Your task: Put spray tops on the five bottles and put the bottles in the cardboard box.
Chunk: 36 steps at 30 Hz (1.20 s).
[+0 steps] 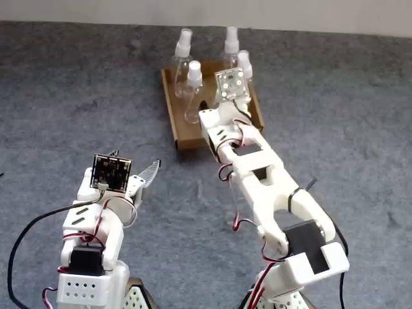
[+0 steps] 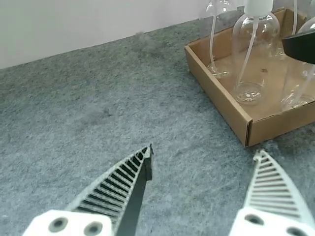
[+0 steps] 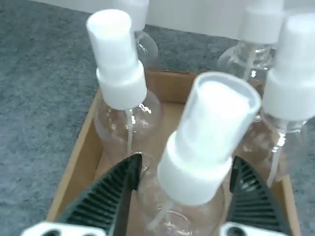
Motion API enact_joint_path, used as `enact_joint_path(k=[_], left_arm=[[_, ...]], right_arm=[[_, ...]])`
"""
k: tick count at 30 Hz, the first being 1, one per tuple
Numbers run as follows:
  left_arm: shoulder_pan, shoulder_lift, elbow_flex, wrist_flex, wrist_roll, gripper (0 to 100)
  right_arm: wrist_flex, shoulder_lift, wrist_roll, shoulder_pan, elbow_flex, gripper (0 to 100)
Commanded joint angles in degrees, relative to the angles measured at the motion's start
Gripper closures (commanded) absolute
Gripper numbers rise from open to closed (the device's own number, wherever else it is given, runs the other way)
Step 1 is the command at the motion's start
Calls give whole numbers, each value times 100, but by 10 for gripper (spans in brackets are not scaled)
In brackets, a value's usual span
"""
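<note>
- Bottle (image 3: 202,147) of clear plastic, with a white spray top under a clear cap, leans in the shallow brown cardboard box (image 1: 170,109), top tipped to the right.
- The right gripper (image 3: 186,161) straddles it from above. Its black ribbed fingers (image 3: 115,191) are apart, one on each side of the neck, with a gap at the collar.
- Two more clear bottles (image 3: 120,83) (image 3: 290,88) with white tops stand just beside it in the box, one beyond each finger.
- Two further capped bottles (image 3: 142,44) (image 3: 251,54) stand at the far wall; inside or outside cannot be told.
- The left gripper (image 2: 204,150), spread and empty, hangs over the grey felt table (image 1: 77,96), well apart from the box, so the right arm is nearer.
- Any lift-off probably wants a straight rise; a sideways move risks knocking the neighbours.
</note>
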Motion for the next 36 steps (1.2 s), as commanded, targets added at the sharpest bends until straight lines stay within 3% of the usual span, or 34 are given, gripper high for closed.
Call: enact_joint_path(k=[1, 8, 25, 32, 36], left_arm=[[92, -40, -40, -132, -18, 748], [92, -40, -31, -132, -18, 748], [75, -66, 31, -132, -18, 748], [48, -75, 66, -132, -18, 748], [48, -75, 75, -114, -18, 748]], right_arm=[[48, -382, 35, -22, -127, 763], [716, -804, 44, -22, -136, 763], [2870, -3389, 44, -22, -101, 770], [3960, -4954, 88, 145, 637, 952], [3996, -6000, 88, 462, 1552, 976]])
